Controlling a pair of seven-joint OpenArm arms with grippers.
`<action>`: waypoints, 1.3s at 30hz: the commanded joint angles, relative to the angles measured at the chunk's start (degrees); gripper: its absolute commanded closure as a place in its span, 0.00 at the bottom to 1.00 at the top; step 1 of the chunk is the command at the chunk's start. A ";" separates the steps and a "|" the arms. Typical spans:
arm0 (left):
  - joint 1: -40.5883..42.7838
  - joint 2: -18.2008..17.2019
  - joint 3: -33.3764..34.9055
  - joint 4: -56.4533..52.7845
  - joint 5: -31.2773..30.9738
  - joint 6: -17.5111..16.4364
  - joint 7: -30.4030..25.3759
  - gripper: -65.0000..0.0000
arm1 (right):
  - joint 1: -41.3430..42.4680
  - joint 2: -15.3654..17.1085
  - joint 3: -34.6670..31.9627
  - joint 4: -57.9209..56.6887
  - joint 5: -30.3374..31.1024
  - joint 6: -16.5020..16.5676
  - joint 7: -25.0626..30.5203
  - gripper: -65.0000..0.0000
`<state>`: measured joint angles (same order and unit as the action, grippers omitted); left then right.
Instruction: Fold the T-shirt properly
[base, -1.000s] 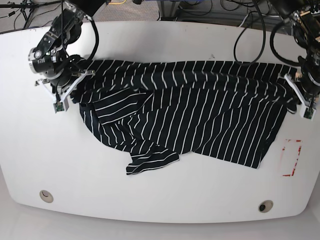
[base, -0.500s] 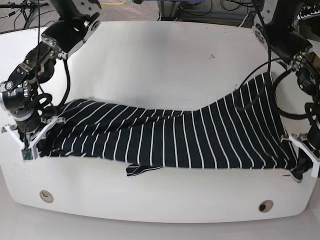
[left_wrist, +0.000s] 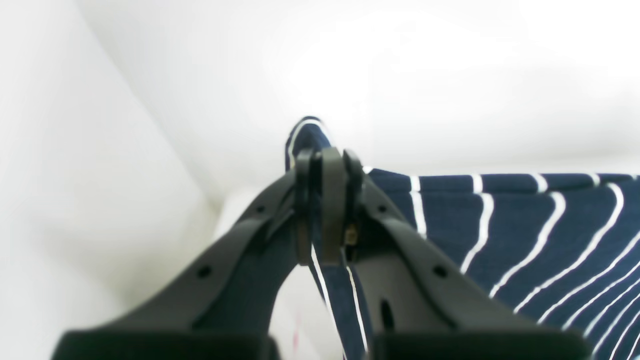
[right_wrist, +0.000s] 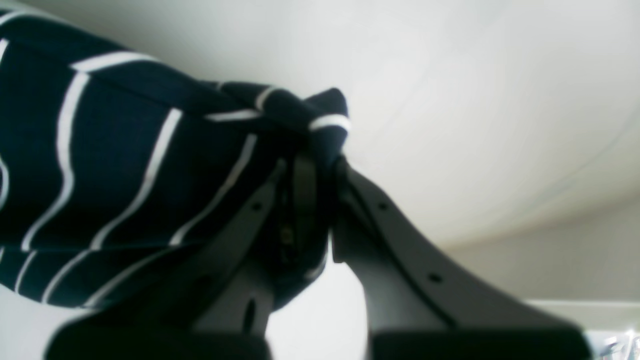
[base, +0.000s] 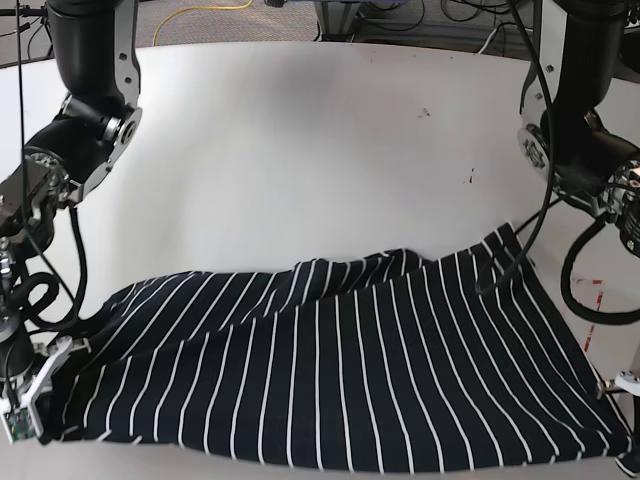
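Your T-shirt (base: 340, 380) is stretched wide across the lower half of the base frame, black with thin white stripes running roughly top to bottom, its near hem along the bottom edge of the picture. The far edge sags and bunches a little near the frame's centre, then rises toward a peak at centre right. It spreads over the white worktop (base: 300, 150), whose upper part lies bare.

Your left claw (left_wrist: 325, 210) is clamped tight on a corner of the fabric; in its wrist view a striped tip pokes up past the closed tips and the cloth runs off to the right. Your right claw (right_wrist: 315, 200) is likewise pinched on a bunched corner, the fabric spreading to the upper left of its wrist view. In the base frame the corners sit at lower left and lower right.
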<state>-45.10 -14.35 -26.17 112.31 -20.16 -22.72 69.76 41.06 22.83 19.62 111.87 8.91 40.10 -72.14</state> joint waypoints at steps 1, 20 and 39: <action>-6.02 -0.82 0.02 -0.97 0.16 0.61 -1.23 0.99 | 6.99 2.97 -2.43 -1.59 -0.77 -0.10 1.24 0.97; -30.02 -3.01 0.02 -16.44 0.08 0.52 -1.23 0.99 | 43.12 7.98 -18.87 -20.67 -0.77 -0.10 1.59 0.97; -18.33 -2.93 3.10 -12.93 -0.36 0.26 -1.23 0.99 | 24.57 10.01 -14.03 -7.57 -0.69 -0.10 1.15 0.97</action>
<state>-62.06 -16.99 -23.35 98.02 -19.29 -22.48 70.87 65.95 32.51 5.17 101.45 7.62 40.38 -72.84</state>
